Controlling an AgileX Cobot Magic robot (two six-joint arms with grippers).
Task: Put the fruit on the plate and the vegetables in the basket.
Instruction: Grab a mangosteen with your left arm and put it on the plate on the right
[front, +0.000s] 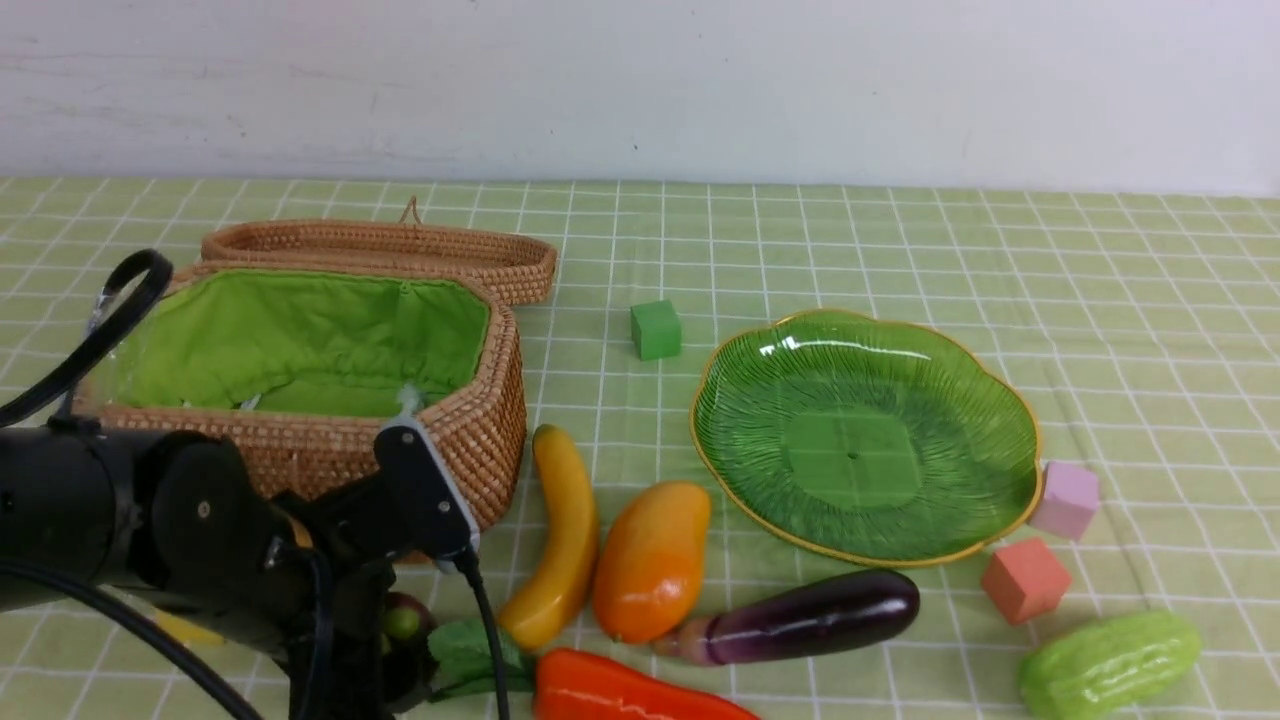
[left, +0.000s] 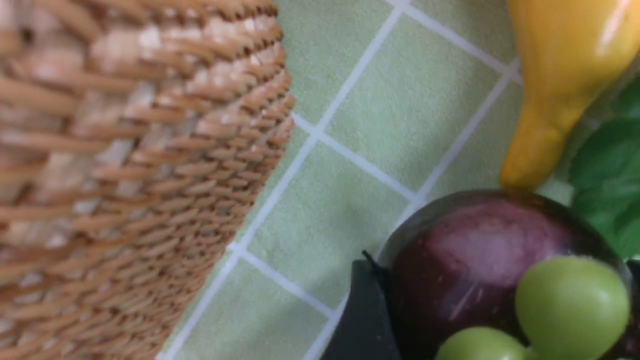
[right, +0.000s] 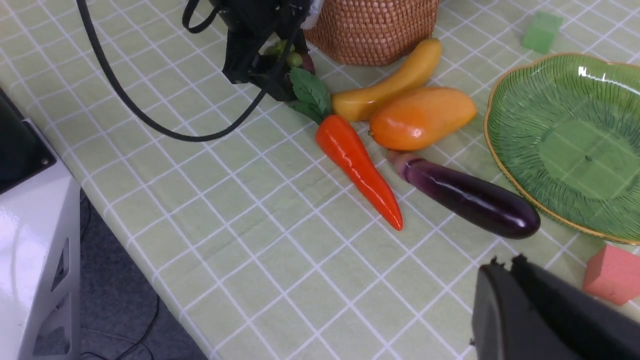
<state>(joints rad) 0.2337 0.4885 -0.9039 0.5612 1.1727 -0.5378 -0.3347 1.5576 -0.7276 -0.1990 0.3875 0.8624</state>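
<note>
**A:** Where is the left gripper (front: 395, 650)?

**B:** Low by the near corner of the wicker basket (front: 480, 430). Its jaws stand wide on either side of the mangosteen (left: 465, 265), which sits on the checked cloth (front: 900, 240). One finger (left: 362, 320) lies against the purple skin, but I cannot tell whether they pinch it.

**A:** And the right gripper (right: 506, 265)?

**B:** Above the cloth near the salmon cube (right: 610, 272), jaws together.

**A:** The rest?

**B:** The banana (front: 562, 535) and mango (front: 652, 560) lie side by side between the basket and the green glass plate (front: 865, 450). The eggplant (front: 810, 617) lies just in front of the mango. The carrot (right: 357, 167) is nearer still, its leaves by the mangosteen. The gourd (front: 1110, 665) lies far right, and the lid (front: 380, 245) lies behind the basket
</note>
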